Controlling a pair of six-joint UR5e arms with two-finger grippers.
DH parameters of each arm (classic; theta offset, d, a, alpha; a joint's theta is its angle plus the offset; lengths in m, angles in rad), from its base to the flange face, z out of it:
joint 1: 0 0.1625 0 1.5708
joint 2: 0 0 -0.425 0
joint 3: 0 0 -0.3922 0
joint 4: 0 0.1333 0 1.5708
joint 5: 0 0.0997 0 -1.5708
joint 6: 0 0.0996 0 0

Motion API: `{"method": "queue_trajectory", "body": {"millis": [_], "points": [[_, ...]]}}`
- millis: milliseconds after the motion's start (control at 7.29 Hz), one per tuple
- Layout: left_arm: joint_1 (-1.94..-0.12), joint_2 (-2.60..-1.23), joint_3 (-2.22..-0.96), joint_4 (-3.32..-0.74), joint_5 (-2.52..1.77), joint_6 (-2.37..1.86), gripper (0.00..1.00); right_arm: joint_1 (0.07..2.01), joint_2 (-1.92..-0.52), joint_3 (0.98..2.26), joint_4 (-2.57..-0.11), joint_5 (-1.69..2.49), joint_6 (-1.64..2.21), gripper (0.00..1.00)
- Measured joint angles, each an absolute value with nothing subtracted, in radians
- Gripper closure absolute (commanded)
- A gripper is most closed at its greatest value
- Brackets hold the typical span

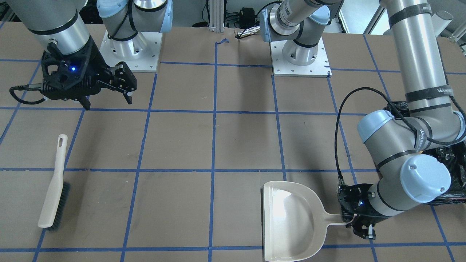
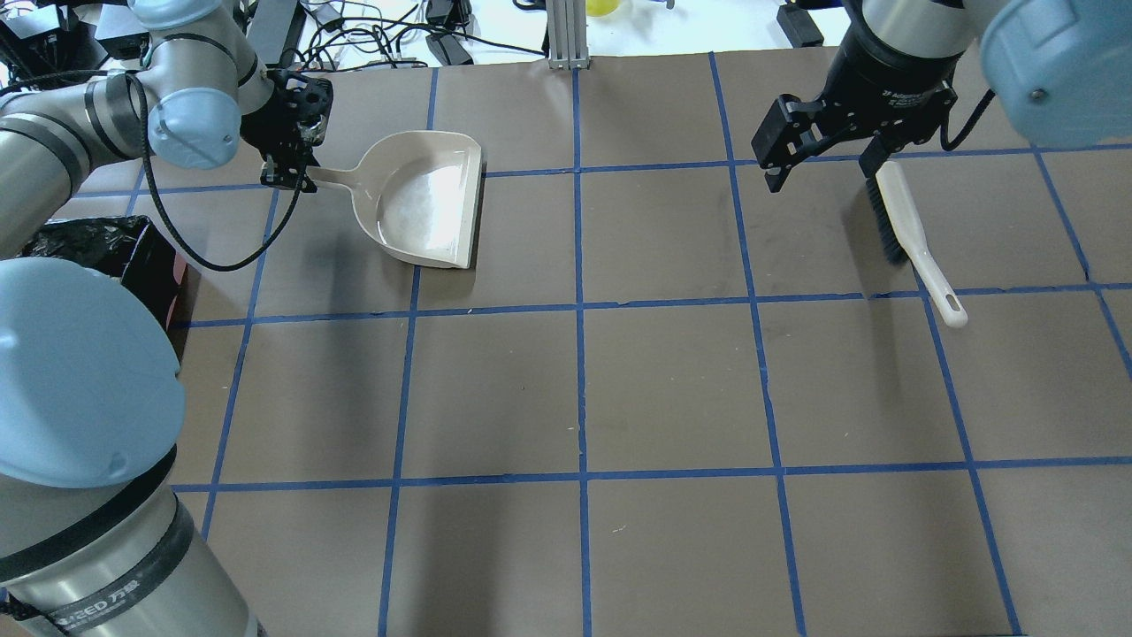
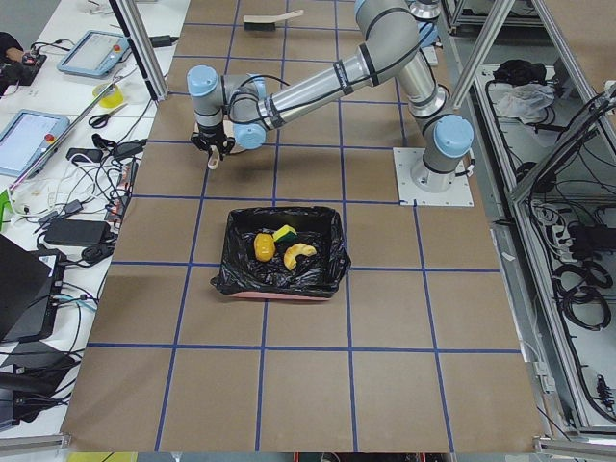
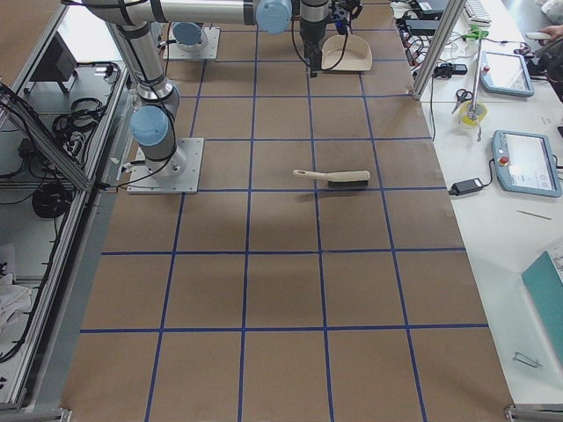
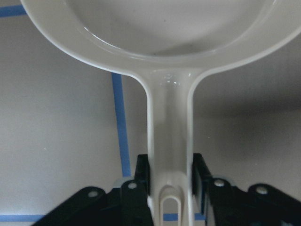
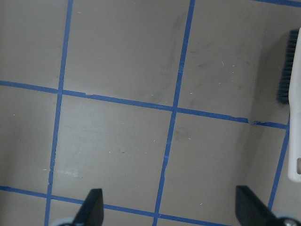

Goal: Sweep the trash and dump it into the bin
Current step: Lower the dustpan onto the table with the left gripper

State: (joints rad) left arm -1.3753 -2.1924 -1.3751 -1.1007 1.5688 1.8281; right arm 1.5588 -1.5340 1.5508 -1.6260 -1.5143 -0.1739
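Inside the bin, the trash is noted: a golden-brown potato shape, a yellow wedge and a curved bread piece, lying close together on the black liner. Near the bin, the beige dustpan is held above the worktop; its handle is clamped between the fingers of the left gripper. Well apart from the bin, the brush is laid on the worktop. The right gripper is held high above the worktop, fingers spread apart
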Motion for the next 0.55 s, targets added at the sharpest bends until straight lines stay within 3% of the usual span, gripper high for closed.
{"method": "queue_trajectory", "body": {"millis": [549], "points": [[-1.383,-2.161,-1.417,-1.165,1.564,1.834,1.00,1.559,-1.534,1.552,-1.626,-1.562,-0.174,0.00]]}}
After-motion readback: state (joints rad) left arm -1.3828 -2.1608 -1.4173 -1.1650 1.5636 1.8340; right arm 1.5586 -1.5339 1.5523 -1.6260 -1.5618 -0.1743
